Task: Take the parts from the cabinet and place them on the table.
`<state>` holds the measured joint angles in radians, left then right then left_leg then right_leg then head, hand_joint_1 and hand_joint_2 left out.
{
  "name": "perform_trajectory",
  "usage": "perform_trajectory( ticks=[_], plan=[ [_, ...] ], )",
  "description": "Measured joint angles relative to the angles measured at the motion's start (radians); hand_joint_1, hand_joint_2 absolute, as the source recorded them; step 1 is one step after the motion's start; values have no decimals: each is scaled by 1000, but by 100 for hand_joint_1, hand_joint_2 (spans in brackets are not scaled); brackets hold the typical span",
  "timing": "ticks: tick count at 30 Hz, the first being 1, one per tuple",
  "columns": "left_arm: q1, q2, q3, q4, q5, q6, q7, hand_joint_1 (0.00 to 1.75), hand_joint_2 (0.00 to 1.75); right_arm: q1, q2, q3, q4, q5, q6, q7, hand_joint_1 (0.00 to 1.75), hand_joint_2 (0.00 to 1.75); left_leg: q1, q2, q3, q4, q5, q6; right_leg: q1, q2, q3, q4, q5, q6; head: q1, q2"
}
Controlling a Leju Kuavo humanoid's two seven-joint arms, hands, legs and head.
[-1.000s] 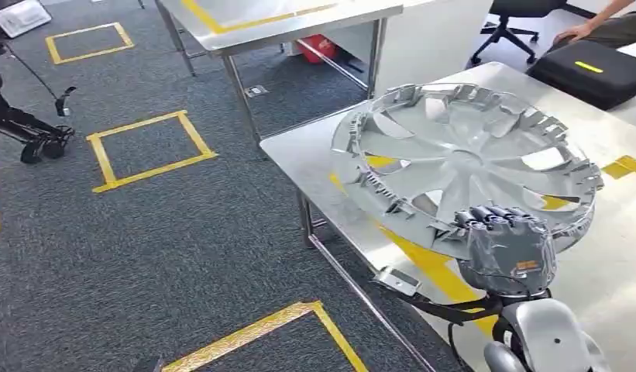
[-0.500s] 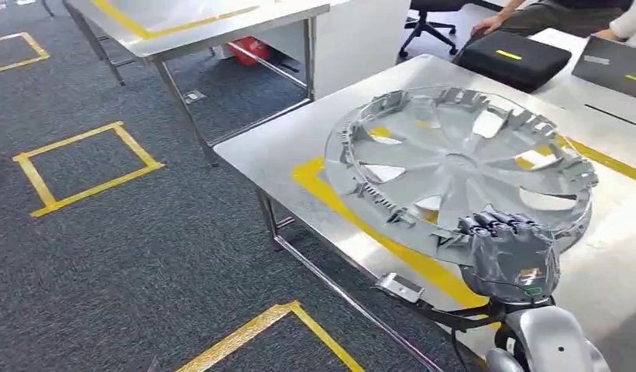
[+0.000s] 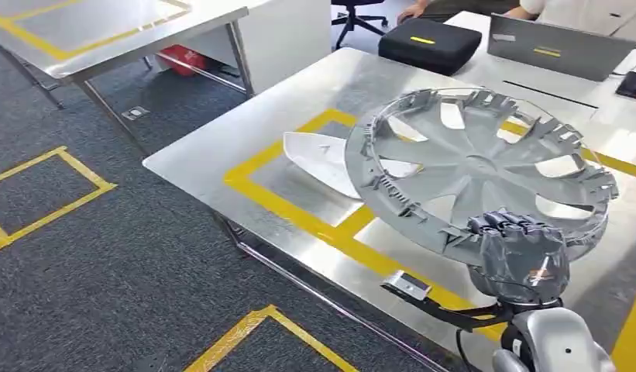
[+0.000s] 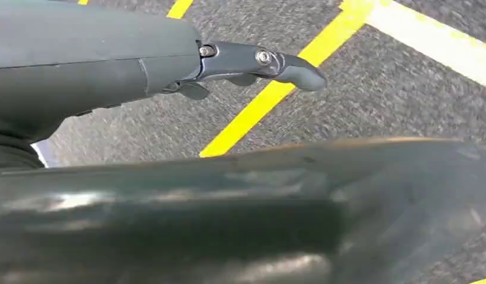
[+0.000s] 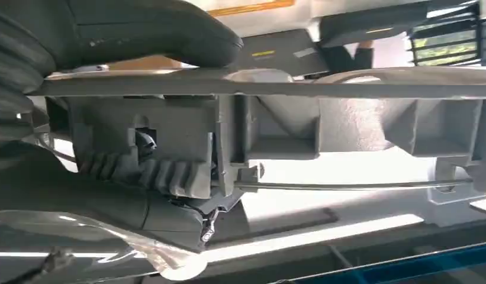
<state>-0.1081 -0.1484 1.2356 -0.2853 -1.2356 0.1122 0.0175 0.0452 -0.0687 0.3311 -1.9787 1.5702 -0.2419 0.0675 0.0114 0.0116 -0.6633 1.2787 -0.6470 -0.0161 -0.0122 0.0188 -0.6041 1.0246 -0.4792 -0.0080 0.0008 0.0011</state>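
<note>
Grey carpet marked with yellow tape squares (image 3: pixel 43 186) lies left of the steel tabletop (image 3: pixel 214 155). On it a white plastic panel (image 3: pixel 318 159) sits left of the large grey plastic wheel cover (image 3: pixel 477 170), held above the tabletop. Right hand (image 3: pixel 520 256) fingers (image 3: pixel 500 225) curl over its near rim; lower it level inside the yellow lines. No writing is legible. Left hand (image 4: pixel 80 65): fingers' state unclear.

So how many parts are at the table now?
2: a grey wheel cover held by the right hand over the table, and a white part lying beside it, partly hidden.
</note>
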Motion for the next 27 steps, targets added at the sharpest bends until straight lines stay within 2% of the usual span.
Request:
perform_trajectory(
  ticks=[1, 2, 3, 4, 5, 6, 7, 8, 10, 11, 12, 13, 14, 15, 16, 17, 18, 19, 20, 21, 22, 23, 25, 26, 27],
  plan=[
    [2, 0, 0, 0, -2, 0, 0, 0, 0, 2, 0, 0, 0, 0, 0, 0, 175, 175, 0, -2, -29, 53, -9, 2, 2, 14, 0, 0, 0, 0, 0, 0],
    [3, -1, -1, 0, -3, 0, -1, 0, 0, 5, 0, -1, 0, 0, 0, 0, 175, 175, -1, -3, -33, 53, 7, 6, 4, 27, 2, 0, 0, -1, 0, 0],
    [2, 0, -1, 0, -3, 0, -2, 0, 0, 8, 0, -2, 0, 0, 0, 0, 175, 175, -3, -5, -16, 7, 49, 13, 6, 42, 4, 0, 0, -1, 0, 0],
    [2, 0, -2, 0, -5, 0, -3, 0, 0, 10, 0, -2, 0, 0, 0, 0, 175, 175, -4, -13, 15, -70, 99, 20, 6, 56, 6, 0, 0, 0, 0, 0],
    [1, 2, -2, 0, -6, -1, -4, 0, 0, 10, 0, -2, 0, 0, 0, 0, 175, 175, -7, -33, 59, -172, 151, 28, 6, 70, 8, 0, 0, 0, 0, 0],
    [1, 5, -2, 0, -6, -1, -4, 0, 0, 10, 0, -2, 0, 0, -1, 0, 175, 175, -7, -77, 84, -230, 159, 34, 3, 77, 8, 0, 1, 1, 1, 0],
    [1, 5, -2, 0, -6, -3, -4, 0, 0, 8, 0, -2, 0, 0, -2, 0, 175, 175, -5, -82, 93, -247, 157, 34, 8, 90, 3, 3, 3, 6, 2, 0],
    [1, 6, -2, 0, -7, -3, -5, 0, 0, 9, 0, -3, 0, 0, -3, 1, 175, 175, -7, -75, 94, -253, 152, 31, 2, 99, -3, 2, 7, 12, -2, 0],
    [-1, 6, -3, 0, -8, -4, -5, 0, 0, 13, 0, -6, -1, 0, -3, 1, 175, 175, -11, -60, 95, -255, 153, 33, -2, 116, -7, -6, 13, 25, -2, 0],
    [-2, 3, -6, 0, -8, -5, -5, 0, 0, 14, -2, -7, -3, 0, -3, 1, 175, 175, -1, -45, 98, -274, 163, 38, 2, 124, -15, -6, 12, 32, 0, 0],
    [-5, 5, -8, 0, -9, -6, -6, 0, 0, 19, -4, -9, -5, 0, -5, 1, 175, 175, -1, -33, 102, -281, 168, 43, 5, 73, -28, 14, -8, 33, 2, 0],
    [-5, 4, -8, 0, -9, -6, -6, 0, 0, 16, -4, -9, -5, 0, -5, 0, 175, 175, -1, -25, 101, -283, 169, 46, 6, 33, -51, 64, -43, 35, 10, 0],
    [-3, 4, -8, 0, -9, -6, -6, 0, 0, 15, -5, -9, -5, 0, -7, 0, 175, 175, -2, -14, 101, -283, 169, 47, 5, 8, -84, 138, -79, 39, 9, 0],
    [0, 4, -8, 0, -9, -7, -6, 0, 0, 15, -5, -9, -5, 0, -10, 0, 175, 175, -3, 2, 101, -283, 168, 47, 3, -4, -126, 229, -117, 44, 9, 0],
    [1, 4, -8, 0, -9, -7, -5, 0, 0, 17, -6, -9, -5, 0, -12, 0, 175, 175, -3, 16, 101, -282, 168, 48, 1, -9, -156, 292, -134, 49, 8, 0],
    [2, 3, -8, 0, -9, -7, -3, 0, 0, 19, -7, -9, -5, 0, -12, 0, 175, 175, -2, 28, 101, -282, 167, 47, -2, -12, -162, 304, -125, 53, 10, 0],
    [1, 2, -8, 0, -9, -7, -3, 0, 0, 21, -8, -10, -5, 0, -12, 0, 175, 175, -1, 38, 102, -282, 166, 45, -5, -16, -142, 269, -97, 57, 9, 0],
    [0, 0, -8, 0, -9, -7, -3, 0, 0, 23, -9, -10, -5, 0, -12, -1, 175, 175, 1, 48, 103, -282, 164, 43, -8, -23, -103, 194, -57, 59, 10, 0],
    [-1, -1, -8, 0, -9, -7, -3, 0, 0, 24, -10, -10, -5, 0, -12, -1, 175, 175, 2, 58, 105, -279, 161, 38, -9, -46, -47, 92, -14, 61, 10, 0],
    [-1, -1, -8, 0, -9, -7, -3, 0, 0, 23, -10, -11, -5, 0, -12, -1, 175, 175, 1, 66, 108, -275, 156, 31, -9, -93, 2, 0, 0, 64, 10, 0],
    [-1, 1, -8, 0, -9, -7, -3, 0, 0, 21, -10, -11, -5, 0, -12, -1, 175, 175, -9, 72, 105, -267, 150, 22, 1, -98, 18, -12, -8, 54, 12, 0],
    [0, 1, -8, 0, -9, -7, -3, 0, 0, 23, -10, -11, -7, 0, -13, 0, 175, 175, -9, 79, 107, -268, 151, 20, -1, -83, 14, -10, -5, 42, 8, 0],
    [-1, 1, -8, 0, -9, -6, -3, 0, 0, 25, -11, -11, -7, 0, -13, 0, 175, 175, -7, 97, 114, -272, 154, 12, 4, -63, 9, -7, -6, 31, 8, 0],
    [-3, 1, -9, 0, -9, -6, -3, 0, 0, 25, -11, -13, -8, 0, -13, 0, 175, 175, -5, 107, 117, -271, 149, 5, 2, -51, 10, -11, -2, 24, 8, 0],
    [-4, 2, -9, 0, -9, -6, -3, 0, 0, 28, -11, -12, -9, 0, -14, 0, 175, 175, 0, 71, 114, -258, 132, -3, -3, -42, 12, -13, 2, 16, 4, 0]
  ],
)
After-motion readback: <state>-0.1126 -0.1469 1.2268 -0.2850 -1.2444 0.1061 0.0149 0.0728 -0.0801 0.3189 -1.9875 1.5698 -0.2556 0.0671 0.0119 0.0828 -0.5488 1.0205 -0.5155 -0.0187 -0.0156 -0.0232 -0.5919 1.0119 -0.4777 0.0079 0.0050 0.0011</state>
